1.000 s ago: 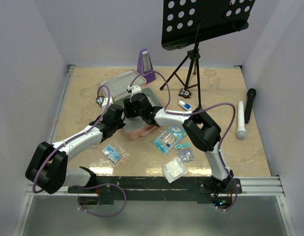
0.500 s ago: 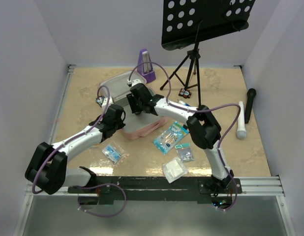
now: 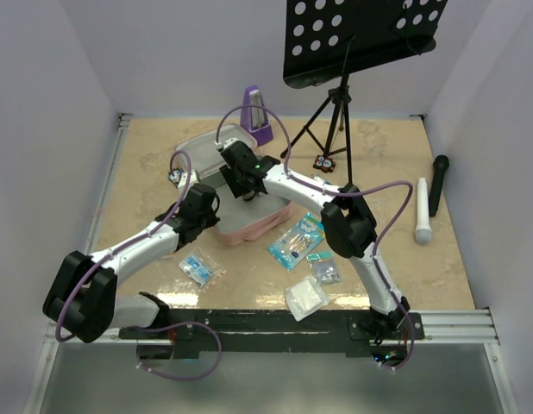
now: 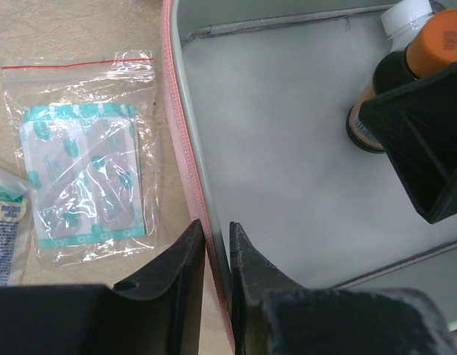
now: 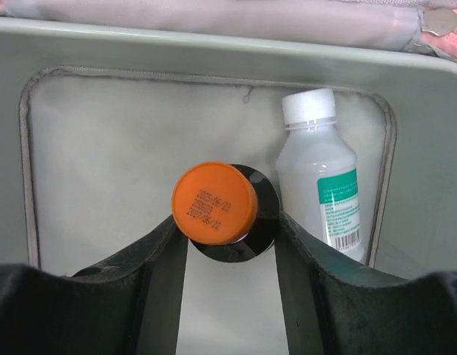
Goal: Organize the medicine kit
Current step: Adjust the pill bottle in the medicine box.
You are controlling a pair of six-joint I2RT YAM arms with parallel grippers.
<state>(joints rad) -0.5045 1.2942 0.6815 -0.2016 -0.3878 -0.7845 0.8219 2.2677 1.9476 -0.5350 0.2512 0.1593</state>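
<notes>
Fingers (image 4: 188,285) of the left gripper (image 4: 216,240) stand nearly together, pinching one side wall of the pink, square, soft-sided medicine kit (image 4: 185,148) between them. The kit lies open on the beige table (image 3: 137,181) ahead of both arms, its grey lining facing up; its lid is folded back toward the purple pyramid-shaped metronome (image 3: 256,112).

The right gripper (image 5: 228,222) reaches down into the kit, its jaws about half open and closed on a dark bottle with an orange screw cap (image 5: 215,203), one finger against each side. The bottle's base is at or just above the lining; which of the two cannot be told. Just beside it, a translucent plastic bottle with a white cap and green label (image 5: 321,177) lies flat along the kit's wall, near a corner.

Outside the kit, a clear zip bag of teal-printed plasters (image 4: 80,170) lies on the table just beside the pinched wall. Several more clear packets (image 3: 297,244) are scattered between the kit and the arms' bases. A white microphone (image 3: 423,211) and a black microphone (image 3: 438,183) lie side by side, well apart from the kit on the right; a black perforated music stand (image 3: 361,34) on a tripod rises at the back.
</notes>
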